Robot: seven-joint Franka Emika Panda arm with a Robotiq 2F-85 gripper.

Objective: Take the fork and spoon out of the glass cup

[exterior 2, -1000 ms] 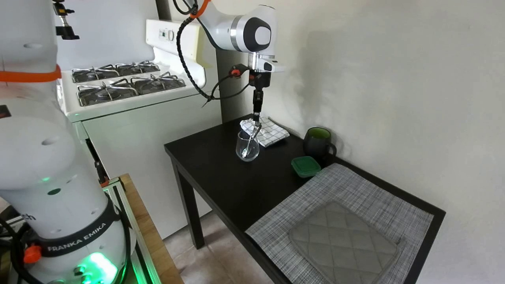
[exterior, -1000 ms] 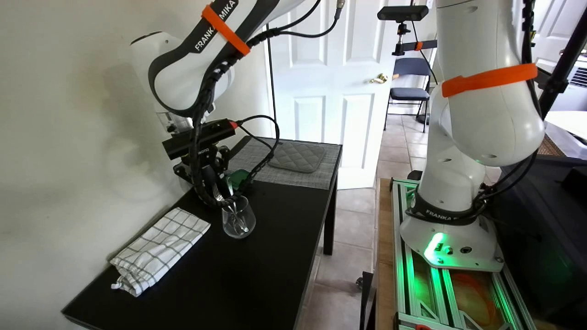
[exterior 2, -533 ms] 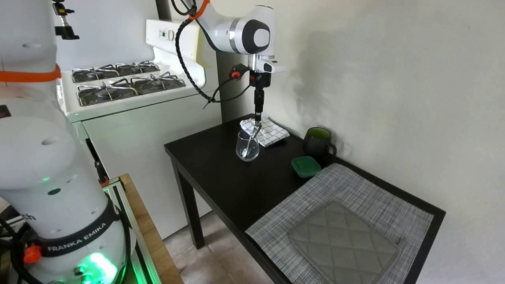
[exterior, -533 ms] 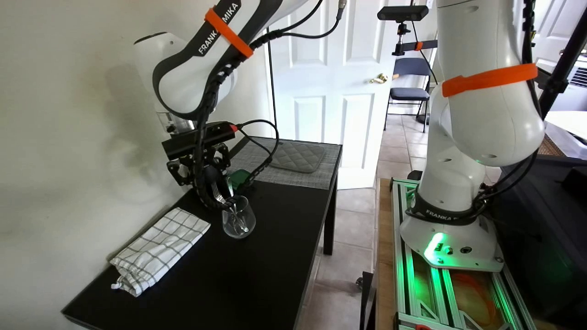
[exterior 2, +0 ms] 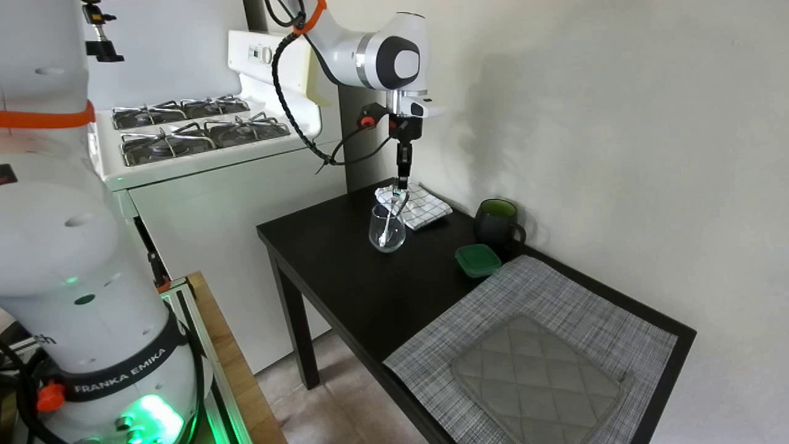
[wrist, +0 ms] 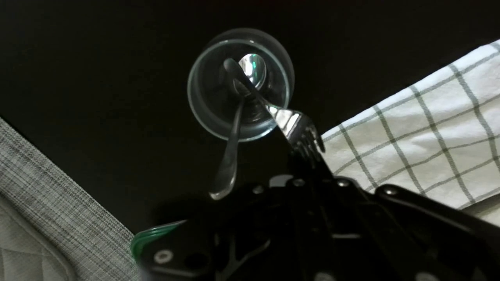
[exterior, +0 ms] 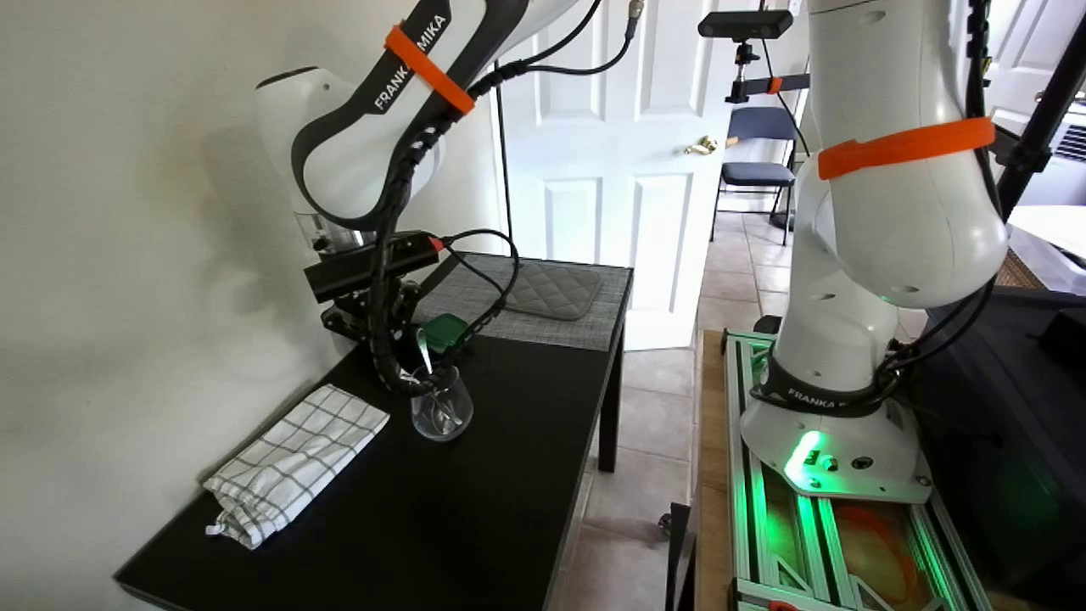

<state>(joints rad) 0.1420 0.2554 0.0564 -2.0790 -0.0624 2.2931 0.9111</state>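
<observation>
The glass cup [wrist: 190, 89] stands upright on the black table, clear and handleless, and shows in both exterior views. Inside it lean the fork [wrist: 291, 121] and the spoon [wrist: 228, 156], the fork's tines up and the spoon's bowl at the bottom. My gripper [wrist: 310, 164] is above and beside the rim, its jaws still closing, with the dimly lit tines running in between the fingertips. The spoon's handle passes apart from the fingertips, to their left in the wrist view. In an exterior view a black cable hides most of the fork, while the spoon [exterior: 423, 350] sticks up.
A folded checked cloth [wrist: 422, 136] lies close to the cup. A green lidded container [exterior 2: 478, 261] and a dark mug [exterior 2: 496, 222] stand farther along the table. Beyond them are a woven placemat [exterior 2: 444, 345] and a quilted grey pad [exterior 2: 536, 382]. A wall backs the table.
The arm has come down slightly. Half a second ago the jaws were spread; now they are closing at the fork, and the utensils have shifted a little. The cup has stayed put.
</observation>
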